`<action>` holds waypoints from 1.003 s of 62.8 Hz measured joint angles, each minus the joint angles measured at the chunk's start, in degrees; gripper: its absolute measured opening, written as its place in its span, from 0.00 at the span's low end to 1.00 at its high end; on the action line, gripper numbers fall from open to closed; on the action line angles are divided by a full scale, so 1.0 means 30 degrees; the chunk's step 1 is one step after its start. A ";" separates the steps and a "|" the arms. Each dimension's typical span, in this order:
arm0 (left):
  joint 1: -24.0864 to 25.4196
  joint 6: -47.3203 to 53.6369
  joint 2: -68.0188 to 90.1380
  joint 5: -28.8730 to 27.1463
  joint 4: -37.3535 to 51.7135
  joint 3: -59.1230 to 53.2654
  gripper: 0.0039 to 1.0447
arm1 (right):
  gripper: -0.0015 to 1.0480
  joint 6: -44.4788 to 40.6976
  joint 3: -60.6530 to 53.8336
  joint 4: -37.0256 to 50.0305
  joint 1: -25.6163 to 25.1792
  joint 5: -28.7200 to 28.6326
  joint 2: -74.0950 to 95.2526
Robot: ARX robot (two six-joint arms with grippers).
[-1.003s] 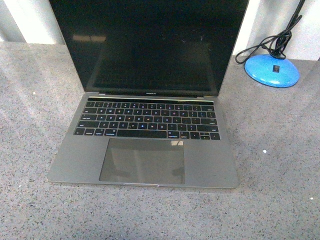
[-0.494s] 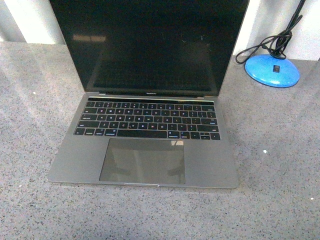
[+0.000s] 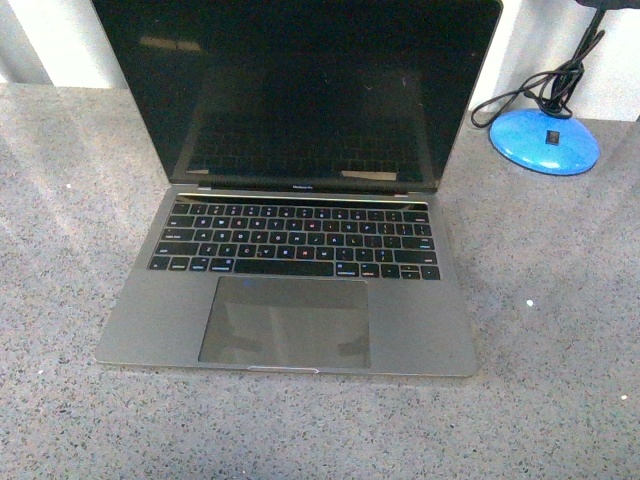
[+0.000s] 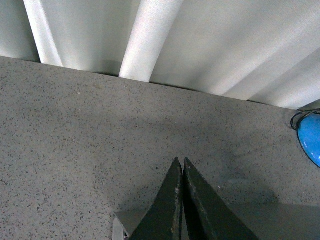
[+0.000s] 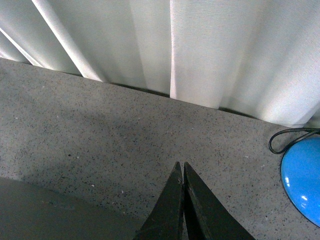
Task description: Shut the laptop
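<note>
Showing up front: speckled table (image 3: 560, 350) carrying the laptop (image 3: 290, 250), lying open at its middle with screen standing upright, and a blue base (image 3: 545, 140) sitting behind to the right. Appearing only at the wrists: left gripper (image 4: 182, 161) and right gripper (image 5: 181, 165), each pinching fully closed on nothing above that table.

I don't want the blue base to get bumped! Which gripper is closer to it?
Right. The right gripper hangs shut near the blue base, which looms large beside it. The left gripper hangs shut farther off, with only the base's edge in its view.
</note>
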 joint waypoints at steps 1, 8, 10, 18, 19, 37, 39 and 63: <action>0.0000 0.0007 -0.0022 0.0044 -0.0022 0.0000 0.03 | 0.01 0.0015 -0.0044 0.0000 0.0022 0.0029 -0.0007; 0.0080 -0.0022 -0.0255 0.0357 -0.0510 -0.0007 0.03 | 0.01 0.0131 -0.0313 0.0000 0.0153 0.0204 -0.0211; 0.0095 -0.0036 -0.0379 0.0576 -0.0656 -0.0044 0.03 | 0.01 0.0168 -0.0401 -0.0007 0.0204 0.0277 -0.0277; 0.0095 -0.0168 -0.1144 0.1166 -0.1479 -0.0262 0.03 | 0.01 0.0313 -0.0707 -0.0007 0.0350 0.0386 -0.0510; 0.0095 -0.0168 -0.1202 0.1173 -0.1523 -0.0284 0.03 | 0.01 0.0342 -0.0758 -0.0007 0.0364 0.0408 -0.0554; 0.0000 -0.0153 -0.1559 0.1508 -0.2353 -0.0656 0.03 | 0.01 0.0780 -0.1727 0.0087 0.0590 0.0525 -0.1188; -0.0007 -0.0138 -0.1501 0.1515 -0.2470 -0.0656 0.03 | 0.01 0.0823 -0.1821 0.0138 0.0605 0.0525 -0.1231; 0.0146 0.0153 -0.0495 0.1508 -0.2994 -0.0590 0.03 | 0.01 0.1486 -0.2812 0.0138 0.0845 0.0780 -0.1399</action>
